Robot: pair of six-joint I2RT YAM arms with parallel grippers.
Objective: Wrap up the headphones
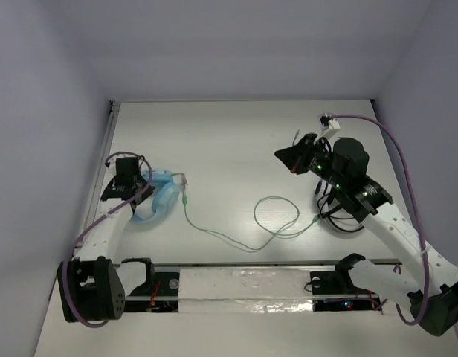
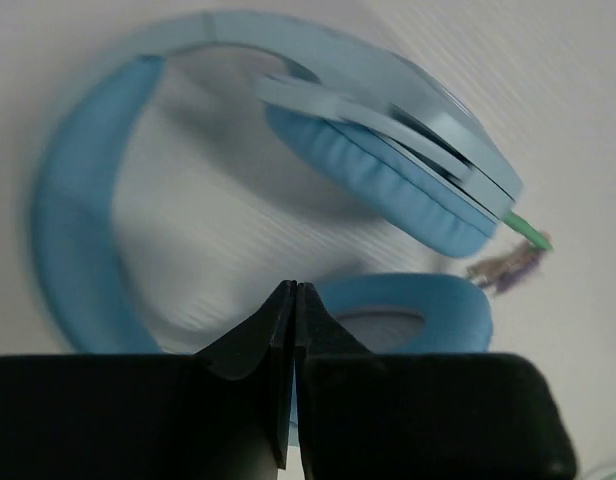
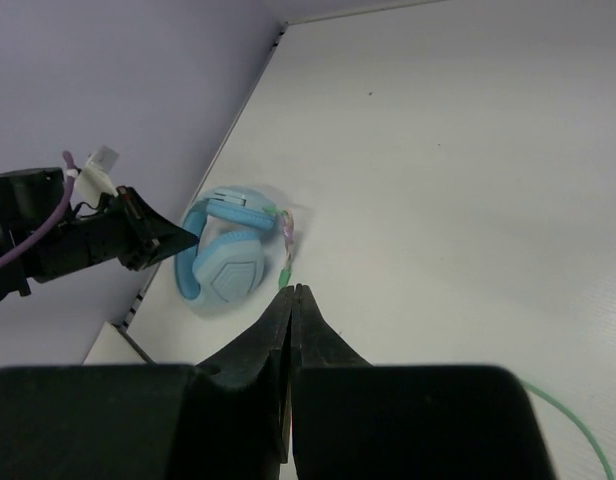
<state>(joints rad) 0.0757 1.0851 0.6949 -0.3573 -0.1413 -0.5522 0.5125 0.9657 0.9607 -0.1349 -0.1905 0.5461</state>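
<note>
The light blue headphones (image 1: 158,197) lie folded on the white table at the left, ear cups (image 2: 388,180) stacked and the blue headband (image 2: 78,200) curving round them. Their thin pale-green cable (image 1: 214,234) trails right into a loose loop (image 1: 277,212) and ends beside the right arm. My left gripper (image 1: 142,184) is shut and empty, its tips (image 2: 295,286) just over the headphones' left side, above the lower ear cup. My right gripper (image 1: 279,155) is shut and empty, raised over the table's right half and pointing left toward the headphones (image 3: 228,270).
A coiled black cable bundle (image 1: 340,219) sits under the right arm. Purple leads (image 1: 396,149) arc off both arms. A metal rail (image 1: 108,149) marks the table's left edge, close to the headphones. A foil-covered strip (image 1: 244,286) runs along the front edge between the bases.
</note>
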